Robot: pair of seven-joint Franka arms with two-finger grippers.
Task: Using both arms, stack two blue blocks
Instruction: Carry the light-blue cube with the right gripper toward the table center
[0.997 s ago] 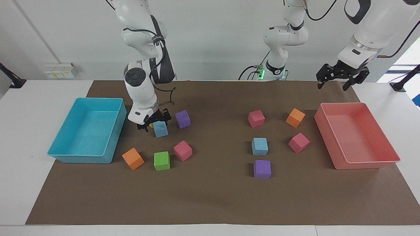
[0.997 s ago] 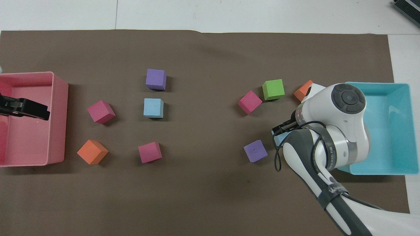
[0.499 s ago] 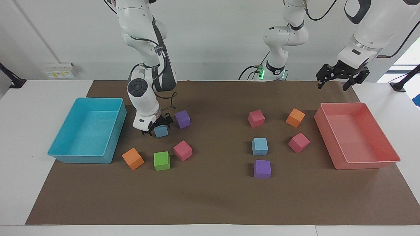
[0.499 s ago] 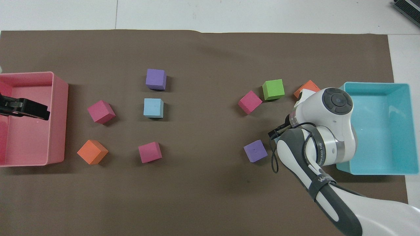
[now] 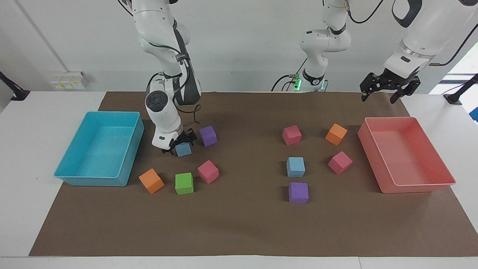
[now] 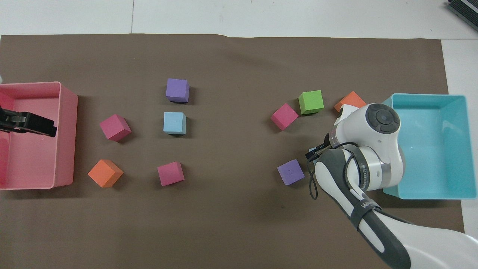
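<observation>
Your right claw (image 5: 179, 144) sits low at the counter (image 5: 242, 224), its fingers still open with a blue block (image 5: 183, 150) between them, beside the purple cube (image 5: 208, 135). The second blue block (image 5: 295, 166) rests farther out. Your left claw (image 5: 388, 89) waits spread wide over the pink tray (image 5: 418, 186).

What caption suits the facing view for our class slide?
Right gripper down at a blue block beside the cyan tray; left gripper waits.

Bright, even overhead light; soft short shadows beside cubes; both views sharp, no glare, no visible distortion.
</observation>
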